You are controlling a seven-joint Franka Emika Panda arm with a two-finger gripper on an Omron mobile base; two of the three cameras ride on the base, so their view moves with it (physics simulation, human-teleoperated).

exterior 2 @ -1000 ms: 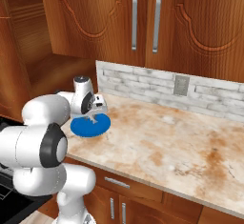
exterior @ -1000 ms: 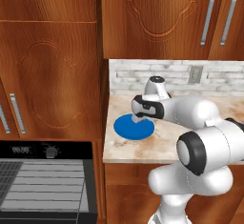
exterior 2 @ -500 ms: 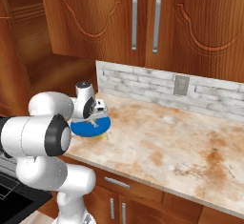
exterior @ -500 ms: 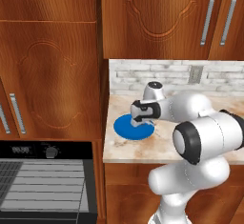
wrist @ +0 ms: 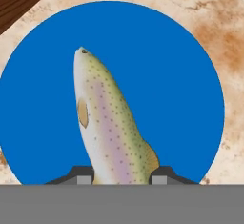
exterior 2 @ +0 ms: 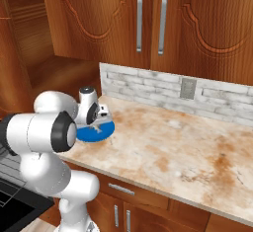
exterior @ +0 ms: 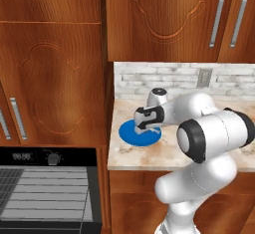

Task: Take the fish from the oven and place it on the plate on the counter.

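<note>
A single slender, speckled silvery-green fish (wrist: 107, 127) is seen pinched between the jaws of the white arm's two-finger gripper (wrist: 121, 173), its middle gripped on either side and its head pointing away over the middle of the one round, flat, bright blue plate (wrist: 186, 99). The plate lies on the beige marbled stone tabletop (exterior 2: 197, 152), near its left end, beside the tall reddish-brown wood cabinet. Whether the fish already touches the plate cannot be told; it is judged to be hanging just above it.

Trouble could arise if the jaws are opened while the fish is tilted: it could tip or slide toward the rim and end partly off the plate. The plate could also be nudged along the tabletop if the gripper is pressed down too far.

One built-in black oven (exterior: 50, 193) is seen at the lower left, with its wire racks showing.
</note>
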